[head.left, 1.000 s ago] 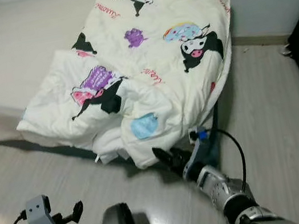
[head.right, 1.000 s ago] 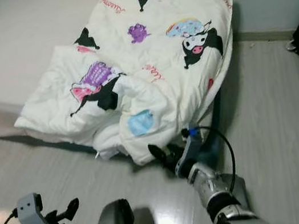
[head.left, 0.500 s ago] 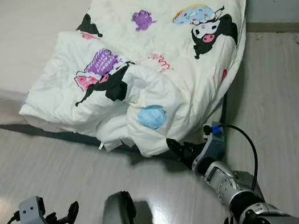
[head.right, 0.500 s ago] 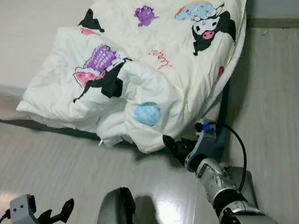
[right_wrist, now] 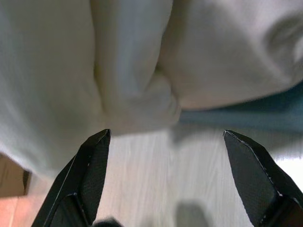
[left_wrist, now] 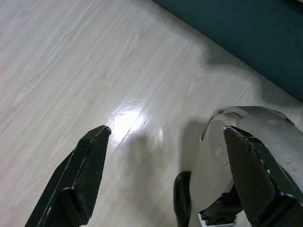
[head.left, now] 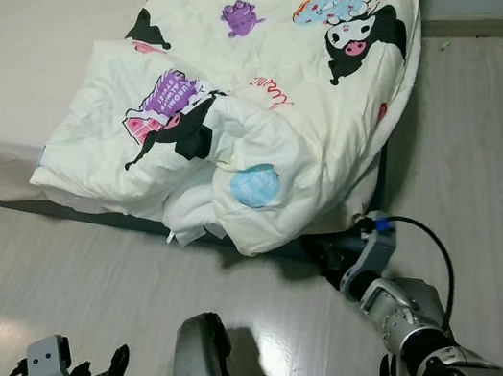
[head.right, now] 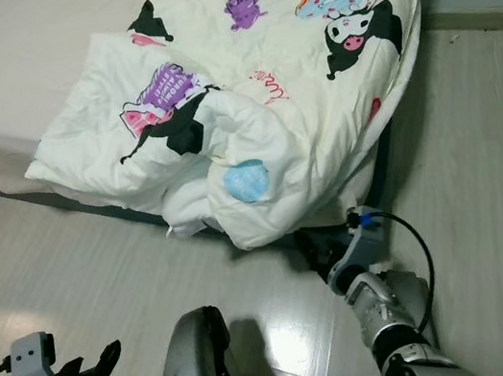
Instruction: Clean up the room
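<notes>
Pale plank floor (head.left: 71,268); soft printed duvet (head.left: 293,93) droops off bed (head.left: 9,85) edge, hiding right end effector (right_wrist: 165,142) tips, spread wide. Left end effector (left_wrist: 165,137) open, low.

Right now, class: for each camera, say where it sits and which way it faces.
Left and right eye views: on the head, facing forward and down at the cartoon-print duvet hanging off the bed; both arms show.
Left wrist view: along the open left gripper at the wooden floor.
Right wrist view: along the open right gripper at the duvet's hanging edge.
Eye and right wrist views share the duvet.
</notes>
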Controlling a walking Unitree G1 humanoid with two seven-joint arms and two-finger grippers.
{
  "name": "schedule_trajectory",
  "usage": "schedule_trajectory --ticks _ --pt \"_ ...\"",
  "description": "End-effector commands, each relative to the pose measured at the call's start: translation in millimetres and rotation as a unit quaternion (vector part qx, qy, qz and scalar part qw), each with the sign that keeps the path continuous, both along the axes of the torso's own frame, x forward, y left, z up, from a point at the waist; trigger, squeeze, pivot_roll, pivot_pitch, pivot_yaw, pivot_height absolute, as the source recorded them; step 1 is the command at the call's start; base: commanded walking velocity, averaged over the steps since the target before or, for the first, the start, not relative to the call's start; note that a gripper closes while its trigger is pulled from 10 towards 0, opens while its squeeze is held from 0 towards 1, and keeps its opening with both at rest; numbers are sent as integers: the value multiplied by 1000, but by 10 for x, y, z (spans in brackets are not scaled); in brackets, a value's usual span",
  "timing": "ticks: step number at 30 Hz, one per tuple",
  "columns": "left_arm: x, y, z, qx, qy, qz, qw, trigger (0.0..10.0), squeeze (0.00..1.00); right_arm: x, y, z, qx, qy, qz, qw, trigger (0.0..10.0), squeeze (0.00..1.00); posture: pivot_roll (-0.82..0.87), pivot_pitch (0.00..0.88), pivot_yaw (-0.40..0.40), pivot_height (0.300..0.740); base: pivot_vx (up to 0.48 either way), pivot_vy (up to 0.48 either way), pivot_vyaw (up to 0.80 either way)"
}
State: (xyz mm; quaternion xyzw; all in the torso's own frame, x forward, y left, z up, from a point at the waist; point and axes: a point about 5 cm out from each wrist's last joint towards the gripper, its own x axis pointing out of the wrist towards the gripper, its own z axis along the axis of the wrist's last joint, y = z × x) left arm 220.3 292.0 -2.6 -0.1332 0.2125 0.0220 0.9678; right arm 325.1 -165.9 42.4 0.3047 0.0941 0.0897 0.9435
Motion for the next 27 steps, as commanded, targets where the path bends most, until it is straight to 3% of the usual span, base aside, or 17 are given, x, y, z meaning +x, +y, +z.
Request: schedule_trajectory --ticks 1,22,23,24,25,27 --pt "-145 116 -44 7 24 8 1000 10000 0 -12 -2 12 18 -17 3 1000 10000 0 336 409 169 445 0 0 0" --pt "-105 108 19 7 20 -3 1000 10000 0 58 -10 255 46 -109 53 992 10000 0 332 398 179 445 0 0 0" --pt "-95 108 25 7 19 -3 1000 10000 0 77 -41 278 45 -110 46 992 4980 0 330 399 179 445 0 0 0" --pt "-88 108 30 6 19 -3 1000 10000 0 91 -67 294 43 -111 39 992 3765 0 330 399 179 445 0 0 0" --pt "-78 107 40 6 17 -3 1000 10000 0 106 -106 310 40 -110 28 993 0 0 333 401 180 445 0 0 0" --pt "-71 106 47 6 16 -4 1000 10000 0 114 -132 320 37 -109 22 993 0 0 334 403 180 445 0 0 0"
